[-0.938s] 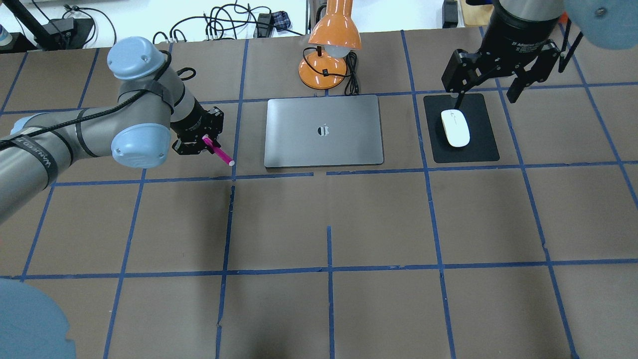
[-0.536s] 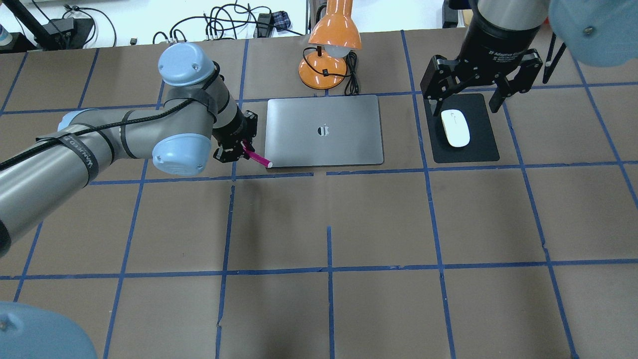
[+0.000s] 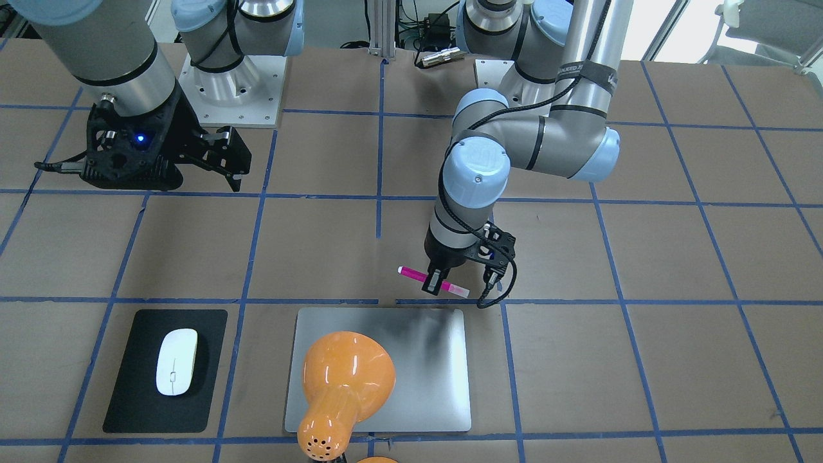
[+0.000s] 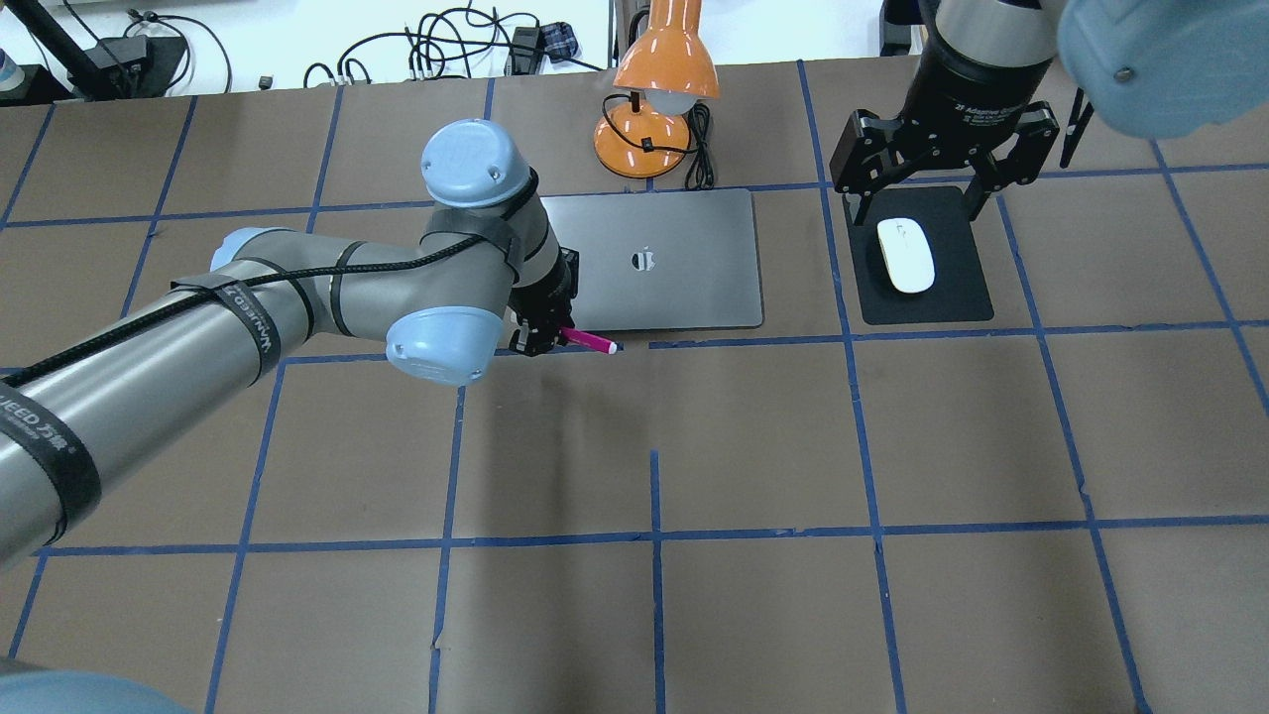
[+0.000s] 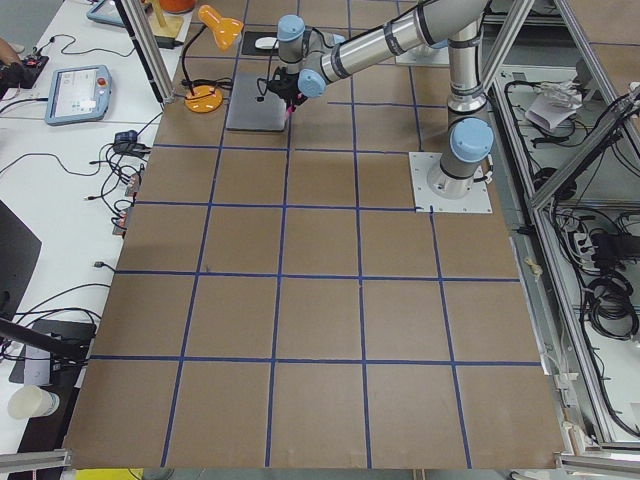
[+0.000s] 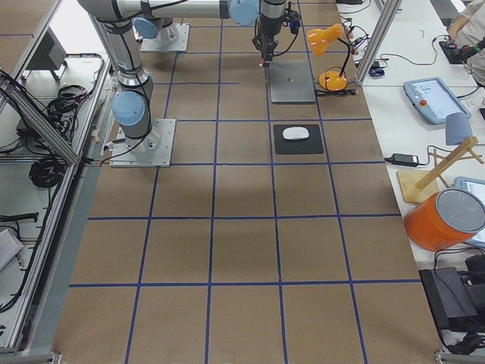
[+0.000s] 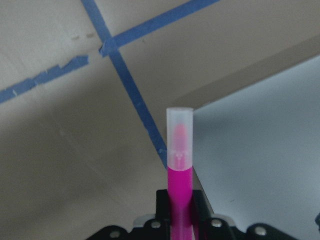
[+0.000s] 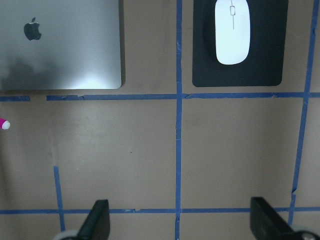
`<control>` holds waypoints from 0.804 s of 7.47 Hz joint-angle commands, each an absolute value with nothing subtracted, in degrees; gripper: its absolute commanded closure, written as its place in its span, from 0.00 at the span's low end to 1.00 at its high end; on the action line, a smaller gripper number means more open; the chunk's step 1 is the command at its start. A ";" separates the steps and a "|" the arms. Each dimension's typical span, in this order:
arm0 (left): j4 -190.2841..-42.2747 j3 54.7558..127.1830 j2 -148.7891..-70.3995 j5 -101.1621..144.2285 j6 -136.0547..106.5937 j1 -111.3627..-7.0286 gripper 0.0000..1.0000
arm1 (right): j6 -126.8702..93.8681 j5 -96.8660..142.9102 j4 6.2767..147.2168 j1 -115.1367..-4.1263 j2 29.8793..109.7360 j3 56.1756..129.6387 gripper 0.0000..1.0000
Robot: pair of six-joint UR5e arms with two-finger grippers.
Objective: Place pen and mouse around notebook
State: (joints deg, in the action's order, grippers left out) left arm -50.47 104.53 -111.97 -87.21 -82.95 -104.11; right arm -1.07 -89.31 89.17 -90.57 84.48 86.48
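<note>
My left gripper is shut on the magenta pen, which lies level along the notebook's near edge by its near-left corner. In the left wrist view the pen points its pale cap at that corner of the silver notebook. The closed notebook lies flat mid-table. The white mouse rests on a black mat to the notebook's right. My right gripper hangs open high above the table on the mat's near side, empty; its fingers show wide apart.
An orange desk lamp stands behind the notebook with its cord beside it; in the front-facing view its shade hides part of the notebook. Blue tape lines grid the brown table.
The left arm has carried the pen rightward, from left of the notebook to along its near edge. The right gripper drifted left, still open.
</note>
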 commanded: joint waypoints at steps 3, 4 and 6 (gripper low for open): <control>-50.36 104.24 -115.39 -87.10 -96.31 -110.82 1.00 | -0.70 -89.38 93.87 -88.59 84.99 89.82 0.00; -50.36 103.89 -115.75 -87.01 -96.85 -111.18 1.00 | -0.70 -89.30 93.95 -88.59 84.99 89.82 0.00; -50.54 104.59 -116.36 -86.84 -98.61 -112.23 1.00 | -0.70 -89.30 93.96 -88.59 84.99 89.82 0.00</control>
State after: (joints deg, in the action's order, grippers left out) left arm -50.47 104.44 -115.78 -86.90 -97.63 -111.57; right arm -0.71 -89.31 93.93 -88.60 84.98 89.80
